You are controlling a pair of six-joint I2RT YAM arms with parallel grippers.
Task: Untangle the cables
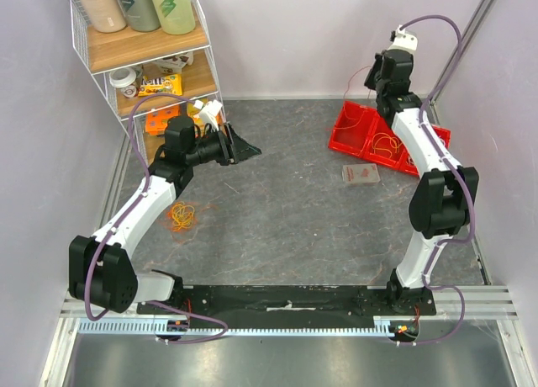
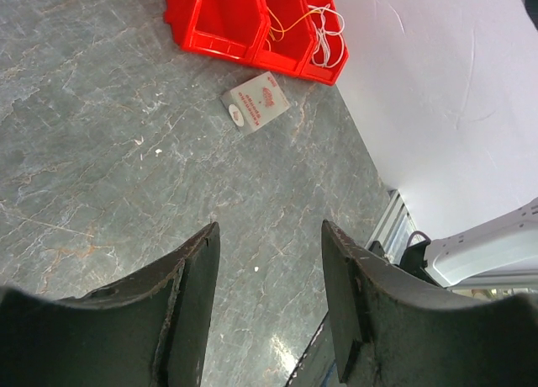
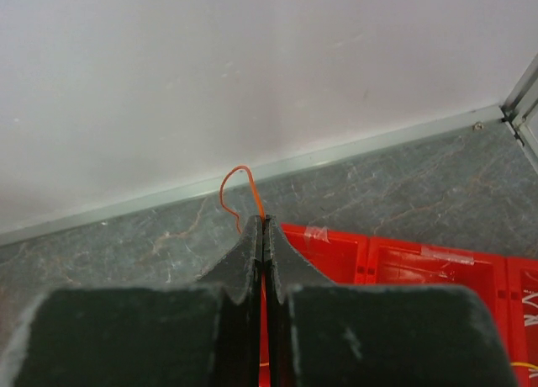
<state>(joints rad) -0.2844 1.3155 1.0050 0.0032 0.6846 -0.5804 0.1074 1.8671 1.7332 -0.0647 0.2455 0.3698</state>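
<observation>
High above the red plastic bins point(image 1: 357, 128) far right, the right jaws clamp a thin orange wire point(image 3: 243, 167). The orange-and-yellow cable tangle point(image 1: 181, 215) lies on the grey table point(image 1: 286, 214), nearward of the parted, empty left jaws, the nearer arm.

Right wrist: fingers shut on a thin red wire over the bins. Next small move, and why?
Probably lower the right gripper toward the red bins and release: it pinches a single red wire, and the bins below already hold other wires.
</observation>
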